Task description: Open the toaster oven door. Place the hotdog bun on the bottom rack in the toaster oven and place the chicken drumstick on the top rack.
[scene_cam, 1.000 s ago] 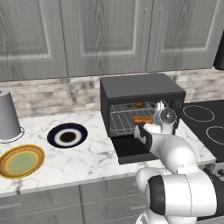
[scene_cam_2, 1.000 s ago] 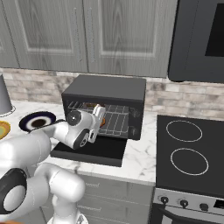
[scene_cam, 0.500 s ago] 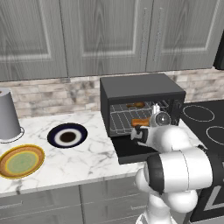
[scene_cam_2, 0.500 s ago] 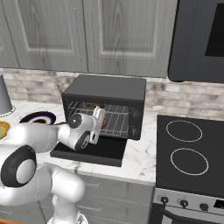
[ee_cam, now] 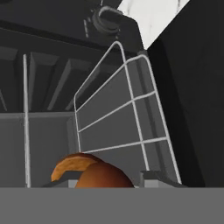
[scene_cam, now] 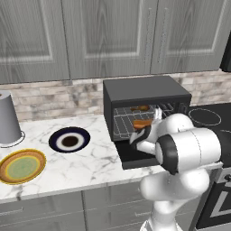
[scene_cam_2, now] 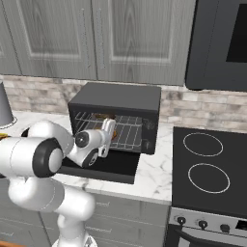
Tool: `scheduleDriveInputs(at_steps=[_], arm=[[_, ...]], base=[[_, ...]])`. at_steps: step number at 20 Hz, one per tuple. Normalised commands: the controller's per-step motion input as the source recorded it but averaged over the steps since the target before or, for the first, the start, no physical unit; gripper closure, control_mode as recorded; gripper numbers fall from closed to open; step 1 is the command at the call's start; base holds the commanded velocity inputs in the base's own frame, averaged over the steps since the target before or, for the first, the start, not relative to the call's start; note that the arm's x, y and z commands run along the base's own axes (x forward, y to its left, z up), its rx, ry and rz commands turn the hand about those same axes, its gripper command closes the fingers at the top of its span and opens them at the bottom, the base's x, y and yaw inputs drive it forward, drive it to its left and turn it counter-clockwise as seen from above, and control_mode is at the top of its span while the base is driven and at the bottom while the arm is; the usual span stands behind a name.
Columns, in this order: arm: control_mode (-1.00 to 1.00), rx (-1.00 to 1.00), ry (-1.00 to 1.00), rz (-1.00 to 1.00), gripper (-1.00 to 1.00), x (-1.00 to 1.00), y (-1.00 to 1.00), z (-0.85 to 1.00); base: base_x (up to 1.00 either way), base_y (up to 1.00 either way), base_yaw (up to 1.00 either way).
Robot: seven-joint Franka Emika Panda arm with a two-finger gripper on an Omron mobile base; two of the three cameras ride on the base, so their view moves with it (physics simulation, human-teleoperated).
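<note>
The toaster oven (scene_cam: 144, 92) (scene_cam_2: 116, 96) stands on the counter with its door (scene_cam: 128, 155) (scene_cam_2: 116, 166) folded down flat. My gripper (scene_cam: 143, 128) (scene_cam_2: 110, 130) (ee_cam: 107, 179) is at the oven's mouth, shut on the hotdog bun (scene_cam: 142, 122) (ee_cam: 94, 173), a glossy orange-brown lump. Deeper inside lies the chicken drumstick (scene_cam: 140, 108) (scene_cam_2: 100, 116); I cannot tell which shelf it rests on. A silver wire rack (ee_cam: 127, 113) runs ahead of the hotdog bun in the hand view, and I cannot tell which of the two racks it is.
A dark blue plate (scene_cam: 69, 140), a yellow plate (scene_cam: 21, 166) and a grey canister (scene_cam: 9, 118) sit on the marble counter to the oven's left. The black stovetop (scene_cam_2: 207, 169) lies to its right. My own arm (scene_cam: 189, 151) bulks close in front of the door.
The arm's elbow has swung up and closer to the base cameras. The hand with the hotdog bun has stayed at the oven's mouth, still gripped the same.
</note>
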Motion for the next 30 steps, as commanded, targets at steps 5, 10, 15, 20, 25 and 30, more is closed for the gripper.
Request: scheduleDriveInputs(at_steps=[5, 10, 15, 20, 25, 30], arm=[[-1.0, 0.0, -0.02, 0.0, 1.0, 0.11, 0.0, -0.18], [-1.0, 0.0, 0.0, 0.0, 1.0, 0.02, 0.0, -0.11], [-1.0, 0.0, 0.0, 0.0, -1.0, 0.0, 0.0, 0.1], [-1.0, 0.0, 0.0, 0.0, -1.0, 0.0, 0.0, 0.45], [-1.0, 0.01, 0.0, 0.0, -1.0, -0.16, 0.0, 0.45], [-1.0, 0.16, 0.19, -0.01, -1.0, -0.61, 0.0, 0.63]], base=[[0.0, 0.0, 0.0], [0.0, 0.0, 0.0], [0.0, 0.0, 0.0], [0.0, 0.0, 0.0], [0.0, 0.0, 0.0], [0.0, 0.0, 0.0]])
